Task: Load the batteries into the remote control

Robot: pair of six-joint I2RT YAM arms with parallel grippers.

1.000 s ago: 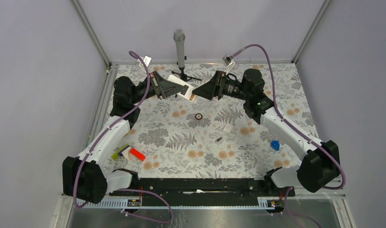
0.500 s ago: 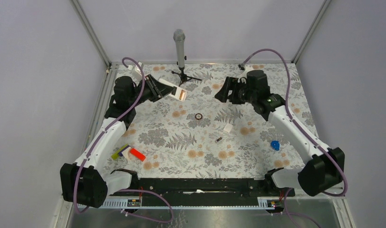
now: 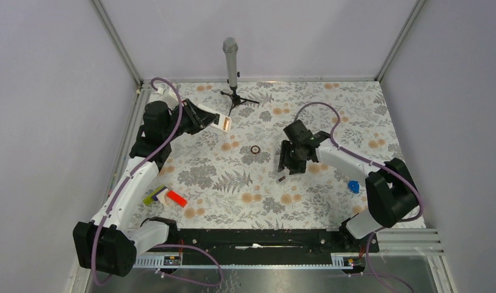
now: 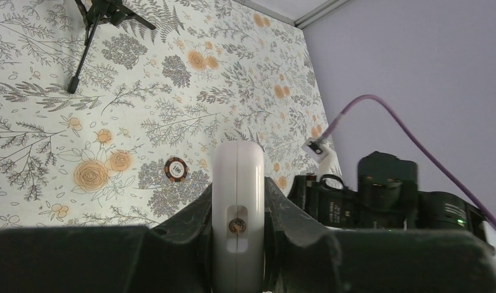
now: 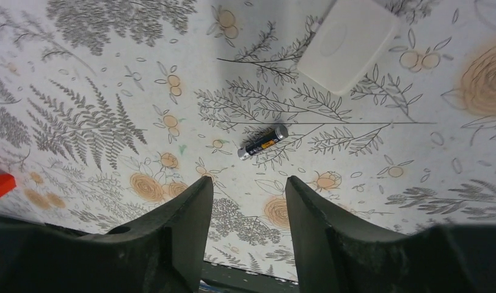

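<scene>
Presently | we find left gripper point(image 3: 204, 116) clamping remote control point(image 4: 237, 174) aloft for loading | right gripper point(image 5: 248, 184) parted above battery point(image 5: 263, 141) for pickup

A robot lab is shown. The table point(image 3: 368, 201) is shut in by plain grey walls point(image 3: 50, 91) that are held up by metal posts point(image 3: 117, 43). Two robot arms, the left arm point(image 3: 129, 183) and the right arm point(image 3: 349, 162), are bolted to a black bar point(image 3: 251, 238) at the near edge. Along the arms, purple cables point(image 4: 371, 96) are run. A microphone point(image 3: 231, 55) is set up on a little stand point(image 3: 236, 97) at the far side. The table is covered with a flowery sheet point(image 3: 233, 183), and a metal rail point(image 3: 251, 259) is fixed below the black bar.
</scene>
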